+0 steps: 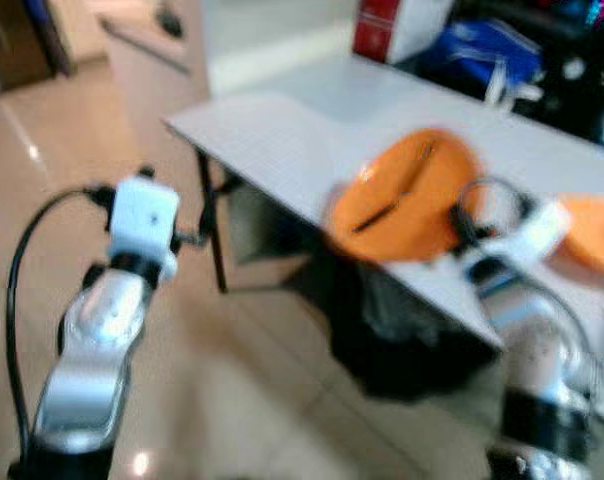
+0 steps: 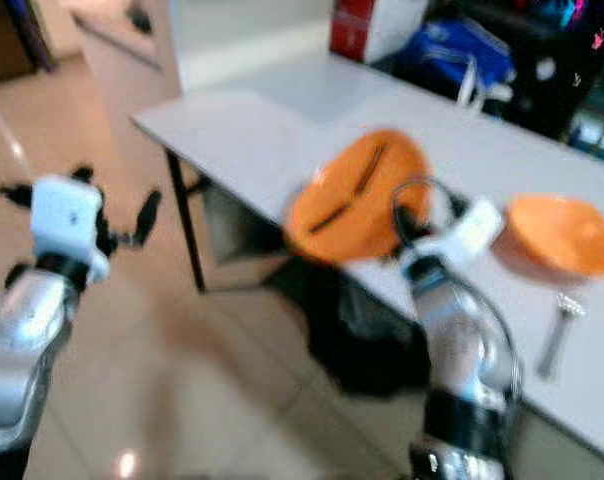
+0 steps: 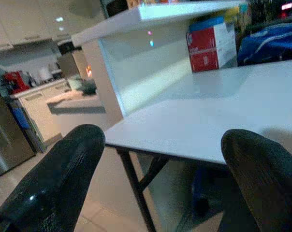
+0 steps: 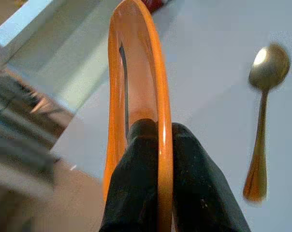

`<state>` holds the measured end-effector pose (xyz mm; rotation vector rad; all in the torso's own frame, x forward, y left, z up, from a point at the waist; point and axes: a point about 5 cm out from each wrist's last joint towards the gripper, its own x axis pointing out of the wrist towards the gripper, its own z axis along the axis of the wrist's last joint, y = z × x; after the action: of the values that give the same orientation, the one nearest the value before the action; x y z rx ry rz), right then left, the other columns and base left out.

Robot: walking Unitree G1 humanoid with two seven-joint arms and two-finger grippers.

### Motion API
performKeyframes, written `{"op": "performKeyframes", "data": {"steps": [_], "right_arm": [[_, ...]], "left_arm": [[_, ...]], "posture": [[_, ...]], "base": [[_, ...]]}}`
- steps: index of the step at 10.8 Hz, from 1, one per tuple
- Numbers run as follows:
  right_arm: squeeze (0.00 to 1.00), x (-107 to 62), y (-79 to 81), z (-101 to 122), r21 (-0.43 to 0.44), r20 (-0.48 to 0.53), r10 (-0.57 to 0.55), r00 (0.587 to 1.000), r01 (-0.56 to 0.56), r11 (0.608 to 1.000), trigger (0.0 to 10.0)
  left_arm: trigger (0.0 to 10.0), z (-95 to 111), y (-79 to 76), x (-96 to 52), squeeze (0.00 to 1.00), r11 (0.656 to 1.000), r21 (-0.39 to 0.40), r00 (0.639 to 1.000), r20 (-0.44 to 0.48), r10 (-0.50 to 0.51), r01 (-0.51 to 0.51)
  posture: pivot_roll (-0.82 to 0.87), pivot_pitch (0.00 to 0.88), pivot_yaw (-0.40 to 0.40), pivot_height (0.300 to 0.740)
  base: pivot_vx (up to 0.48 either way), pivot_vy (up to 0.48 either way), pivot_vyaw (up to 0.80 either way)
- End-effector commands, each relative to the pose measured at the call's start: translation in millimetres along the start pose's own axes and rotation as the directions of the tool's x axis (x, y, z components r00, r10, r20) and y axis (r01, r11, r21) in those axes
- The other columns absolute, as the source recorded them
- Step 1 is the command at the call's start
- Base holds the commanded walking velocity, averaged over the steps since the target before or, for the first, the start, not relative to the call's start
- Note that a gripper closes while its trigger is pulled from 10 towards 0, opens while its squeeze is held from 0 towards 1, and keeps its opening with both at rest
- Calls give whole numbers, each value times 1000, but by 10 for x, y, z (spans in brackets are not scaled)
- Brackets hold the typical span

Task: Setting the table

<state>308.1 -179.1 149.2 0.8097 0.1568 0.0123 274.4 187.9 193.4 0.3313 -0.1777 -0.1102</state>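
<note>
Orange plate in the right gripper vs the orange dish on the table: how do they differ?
The orange plate is off the table, pinched at its rim by the right gripper, tilted steeply on edge. The orange dish rests flat on the white table, untouched, next to a spoon. The plate looks bigger, being nearer. Both are round and orange.

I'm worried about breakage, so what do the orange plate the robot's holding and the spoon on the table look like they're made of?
The orange plate, pinched at its rim by the right claw, looks like glossy plastic or melamine: orange with dark lines across its face, thin rim with a bright sheen, though glazed ceramic cannot be ruled out. The spoon looks like metal with a brassy gold polish, its bowl reflecting light.
</note>
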Motion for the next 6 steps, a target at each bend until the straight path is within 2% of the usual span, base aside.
{"op": "performKeyframes", "data": {"steps": [1,2,3,4,6], "right_arm": [[0,-15,3,110,39,28,8,1000,-9,999,10000],[0,-37,-25,75,132,-54,17,998,-10,991,10000],[0,-43,-29,72,154,-62,21,998,-12,988,10000],[0,-64,-81,95,262,-94,27,995,-1,965,10000],[0,-62,-157,88,335,-126,-18,992,60,940,10000]], "left_arm": [[10000,11,-22,0,0,1000,-2,1000,7,-12,12],[10000,0,-40,-17,0,998,-57,999,1,-36,36],[10000,-6,-48,-24,0,995,-87,999,-2,-46,46],[10000,73,-74,-68,0,981,-141,991,48,-124,130],[10000,31,-183,-199,0,941,-173,956,20,-293,292]], "posture": [[98,0,-9,740],[97,0,-10,740],[97,0,-10,740],[94,0,-11,740],[95,0,-10,740]], "base": [[0,-480,0],[0,0,0],[0,0,0],[0,0,0],[0,0,0]]}}
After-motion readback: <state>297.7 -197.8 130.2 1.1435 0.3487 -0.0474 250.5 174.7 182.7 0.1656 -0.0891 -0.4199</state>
